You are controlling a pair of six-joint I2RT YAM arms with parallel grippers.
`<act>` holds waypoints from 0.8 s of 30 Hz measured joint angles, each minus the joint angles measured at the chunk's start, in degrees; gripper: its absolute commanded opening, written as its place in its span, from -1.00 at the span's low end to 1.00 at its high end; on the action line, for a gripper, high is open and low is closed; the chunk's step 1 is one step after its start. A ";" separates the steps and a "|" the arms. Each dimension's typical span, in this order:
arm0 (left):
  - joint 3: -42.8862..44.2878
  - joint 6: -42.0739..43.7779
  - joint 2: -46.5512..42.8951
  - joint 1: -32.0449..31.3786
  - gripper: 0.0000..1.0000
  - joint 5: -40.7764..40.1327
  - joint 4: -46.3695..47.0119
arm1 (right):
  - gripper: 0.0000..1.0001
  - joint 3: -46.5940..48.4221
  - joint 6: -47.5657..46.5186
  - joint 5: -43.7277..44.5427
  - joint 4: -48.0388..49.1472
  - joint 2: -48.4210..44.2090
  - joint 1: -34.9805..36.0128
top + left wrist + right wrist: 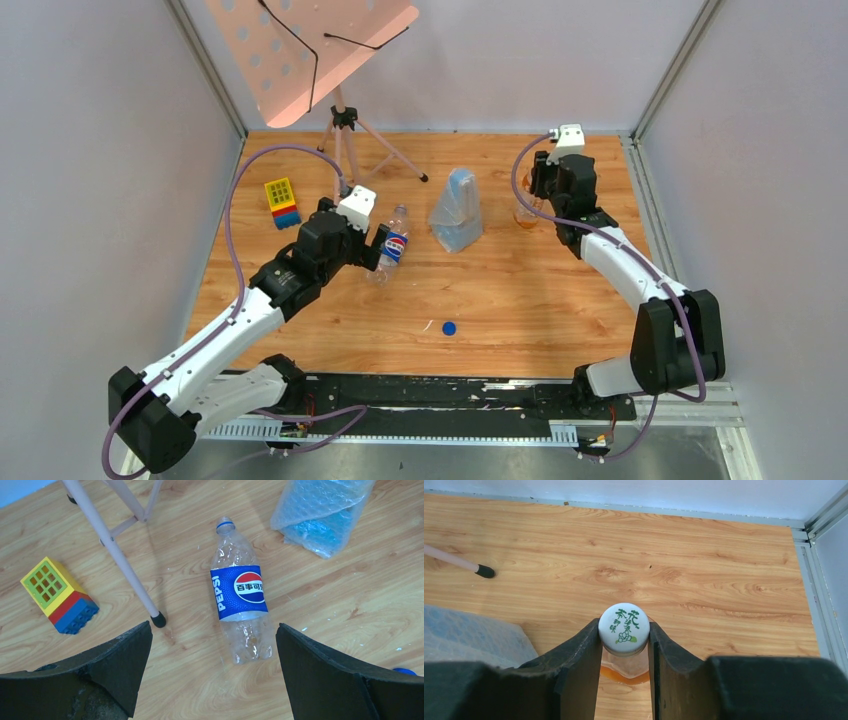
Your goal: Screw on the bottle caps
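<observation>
Right wrist: right end effector (624, 628) pinches cap (623, 621) near wall (724, 495); left end effector (212, 626) spread.

Wood-grain table (540, 300), boxed in by pale grey walls (90, 160).
A pink perforated stand (300, 45) is seen at the back on tripod legs (385, 150); even light is cast throughout.

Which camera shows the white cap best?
The right wrist view: the white cap sits dead centre, its green printing readable, pinched by the right gripper. In the top view that gripper hides it; the left wrist view does not show it at all.
</observation>
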 measured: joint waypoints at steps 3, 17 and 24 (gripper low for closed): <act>0.00 0.09 0.00 0.00 1.00 0.04 0.00 | -0.18 0.00 0.44 -0.09 -0.07 0.00 -0.04; 0.02 0.28 0.00 0.00 1.00 0.50 -0.57 | 0.29 0.87 3.08 -0.83 -5.62 0.02 -0.04; 0.31 0.26 0.04 0.00 1.00 0.63 -1.64 | 0.40 1.81 3.93 -1.79 -8.52 -1.40 -0.04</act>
